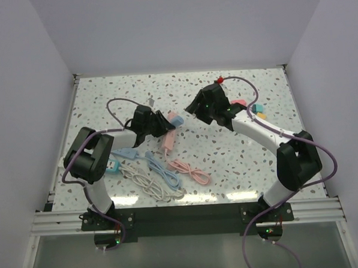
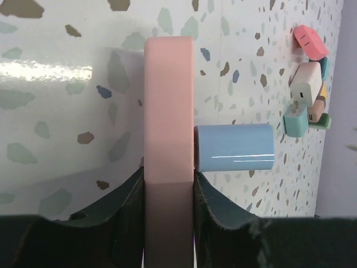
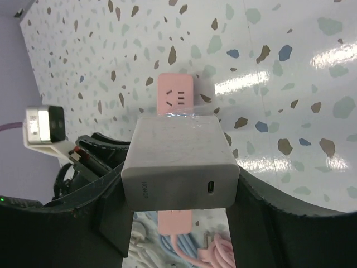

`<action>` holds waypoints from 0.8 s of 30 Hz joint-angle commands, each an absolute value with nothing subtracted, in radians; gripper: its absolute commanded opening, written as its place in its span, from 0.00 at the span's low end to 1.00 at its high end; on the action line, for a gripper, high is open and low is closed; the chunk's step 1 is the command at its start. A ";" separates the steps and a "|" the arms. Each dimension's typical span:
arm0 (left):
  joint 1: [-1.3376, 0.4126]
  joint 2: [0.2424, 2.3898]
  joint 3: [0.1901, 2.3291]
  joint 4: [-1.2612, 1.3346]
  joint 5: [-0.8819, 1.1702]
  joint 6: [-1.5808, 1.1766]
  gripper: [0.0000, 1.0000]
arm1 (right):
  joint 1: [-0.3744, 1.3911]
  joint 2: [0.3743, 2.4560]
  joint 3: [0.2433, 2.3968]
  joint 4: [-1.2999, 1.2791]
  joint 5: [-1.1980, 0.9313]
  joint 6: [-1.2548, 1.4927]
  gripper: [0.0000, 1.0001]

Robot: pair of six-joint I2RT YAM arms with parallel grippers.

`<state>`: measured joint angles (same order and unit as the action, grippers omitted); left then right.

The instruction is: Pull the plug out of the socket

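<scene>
My left gripper (image 1: 161, 124) (image 2: 169, 178) is shut on the pink socket strip (image 1: 169, 137) (image 2: 167, 100), a finger pressed against each side of its far half. A light blue plug (image 2: 234, 148) sticks out of the strip's face with no fingers around it. My right gripper (image 1: 197, 106) (image 3: 181, 178) stands apart to the right of the strip, shut on a white charger plug (image 3: 178, 151). In the right wrist view this charger covers the middle of the strip (image 3: 175, 95), so the blue plug is hidden there.
The strip's pink cable (image 1: 190, 169) lies coiled in front, next to a blue cable (image 1: 163, 171) and a white cable (image 1: 142, 181). A pile of coloured chargers (image 1: 256, 110) (image 2: 307, 95) sits at the right. Walls close the table on three sides.
</scene>
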<state>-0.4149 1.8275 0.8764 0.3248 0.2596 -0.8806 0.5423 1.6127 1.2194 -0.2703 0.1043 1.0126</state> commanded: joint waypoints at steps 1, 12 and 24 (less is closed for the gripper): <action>-0.431 1.792 0.939 0.334 0.207 -0.893 0.00 | 0.563 1.608 1.259 -0.275 0.199 0.991 0.00; -0.431 1.631 0.934 0.272 0.215 -0.793 0.00 | 0.273 1.814 1.426 -0.515 0.195 0.808 0.00; -0.430 1.536 0.882 0.201 0.236 -0.749 0.00 | 0.095 2.054 1.617 -0.563 0.012 0.790 0.15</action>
